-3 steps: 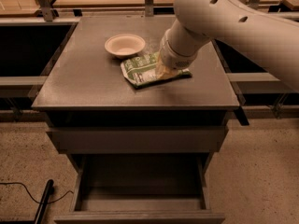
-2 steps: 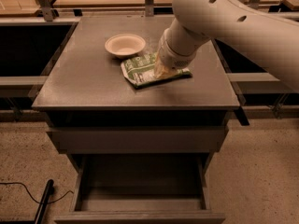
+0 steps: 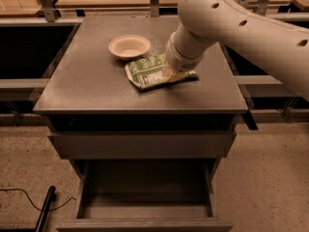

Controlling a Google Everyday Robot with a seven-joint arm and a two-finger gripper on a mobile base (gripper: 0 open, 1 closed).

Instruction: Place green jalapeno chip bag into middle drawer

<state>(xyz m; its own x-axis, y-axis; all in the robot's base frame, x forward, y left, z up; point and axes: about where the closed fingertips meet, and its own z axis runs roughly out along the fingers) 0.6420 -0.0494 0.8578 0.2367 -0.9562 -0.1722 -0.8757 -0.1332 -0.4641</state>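
Observation:
The green jalapeno chip bag (image 3: 147,73) lies flat on the grey cabinet top (image 3: 91,81), its white label panel facing up, just in front of the cream bowl. My gripper (image 3: 173,74) is down on the bag's right half, at the end of the big white arm that reaches in from the upper right. The wrist covers the gripper's tip and the bag's right part. The middle drawer (image 3: 145,224) is pulled out at the bottom of the view and its inside shows nothing in it. The like drawer front above it (image 3: 145,144) is closed.
A cream round bowl (image 3: 129,46) stands on the cabinet top just behind and left of the bag. Dark shelving flanks the cabinet on both sides. A black cable and a black bar (image 3: 44,210) lie on the speckled floor at the lower left.

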